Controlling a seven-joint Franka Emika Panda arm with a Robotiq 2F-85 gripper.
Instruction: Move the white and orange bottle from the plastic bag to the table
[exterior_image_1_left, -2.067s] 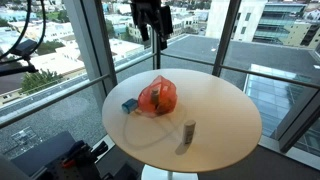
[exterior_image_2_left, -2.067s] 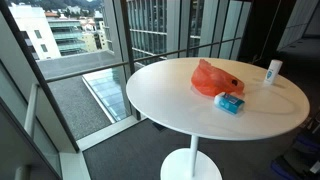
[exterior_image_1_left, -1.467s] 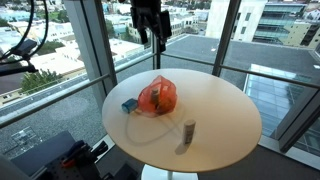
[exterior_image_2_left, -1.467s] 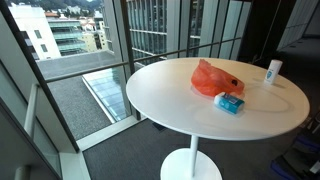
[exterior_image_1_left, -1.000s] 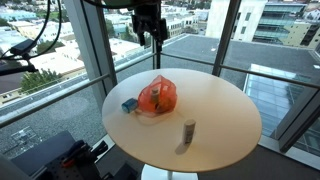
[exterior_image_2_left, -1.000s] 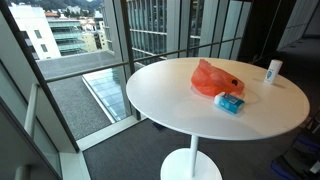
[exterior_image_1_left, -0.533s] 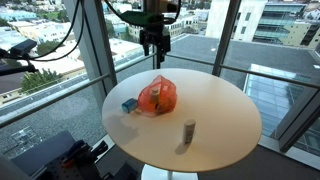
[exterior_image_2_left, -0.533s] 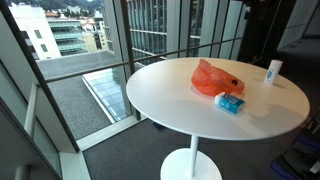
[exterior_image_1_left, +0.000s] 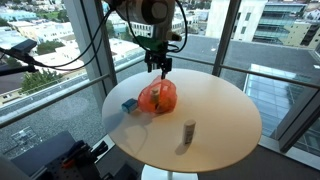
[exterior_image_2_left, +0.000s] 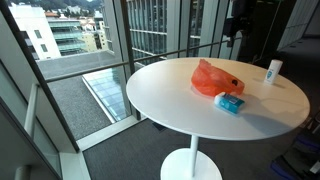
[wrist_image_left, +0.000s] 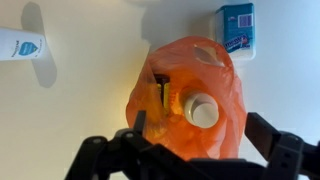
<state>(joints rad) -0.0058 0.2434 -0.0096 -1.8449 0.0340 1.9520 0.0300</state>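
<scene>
An orange plastic bag (exterior_image_1_left: 157, 97) lies on the round white table (exterior_image_1_left: 215, 115); it also shows in an exterior view (exterior_image_2_left: 215, 77). In the wrist view the bag (wrist_image_left: 215, 68) is open, and the white cap of a bottle (wrist_image_left: 203, 109) shows inside it with orange around it. The rest of the bottle is hidden by the bag. My gripper (exterior_image_1_left: 158, 68) hangs just above the bag, open and empty. In the wrist view its fingers (wrist_image_left: 190, 152) straddle the bag's lower part.
A small blue box (exterior_image_1_left: 129, 105) lies beside the bag, also in the wrist view (wrist_image_left: 236, 30). A white tube with a blue label (exterior_image_1_left: 189, 131) stands nearer the table edge, apart from the bag (exterior_image_2_left: 274, 70). Windows and a railing surround the table.
My arm has come down from high above the table to just over the orange bag. The bag, box and tube have not moved.
</scene>
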